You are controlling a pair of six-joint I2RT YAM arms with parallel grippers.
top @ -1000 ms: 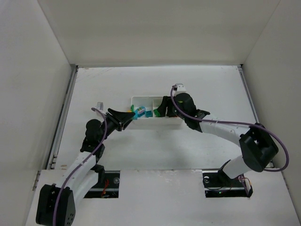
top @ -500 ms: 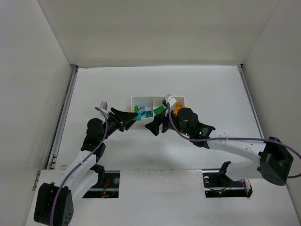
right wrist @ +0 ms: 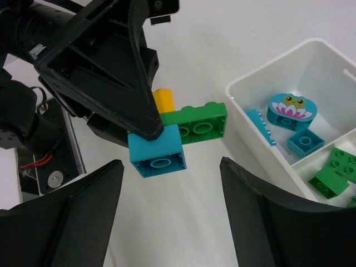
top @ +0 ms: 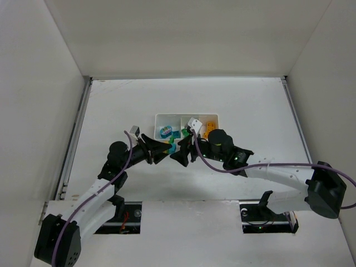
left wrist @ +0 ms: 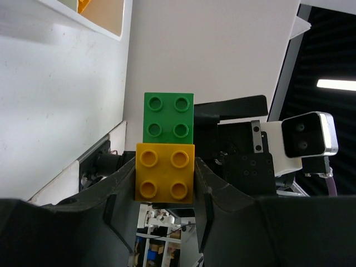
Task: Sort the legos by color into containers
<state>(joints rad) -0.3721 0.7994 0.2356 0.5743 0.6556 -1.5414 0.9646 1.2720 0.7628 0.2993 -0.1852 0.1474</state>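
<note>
Nearest, the left pincer (left wrist: 165,181) is clenched on a yellow brick (left wrist: 164,173), which is joined to a green brick (left wrist: 168,117) and a teal brick (right wrist: 157,150). The right pincer (right wrist: 169,167) is released, with its fingers clear of them. Beyond, on the bench (top: 250,105), the tray (top: 187,115) holds teal, green and orange pieces in separate compartments.

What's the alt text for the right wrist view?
The left gripper holds a brick stack, teal, green and yellow, over the white table. The right gripper stands open in the foreground, and at right the tray shows teal pieces in one compartment, green pieces in the next.
</note>
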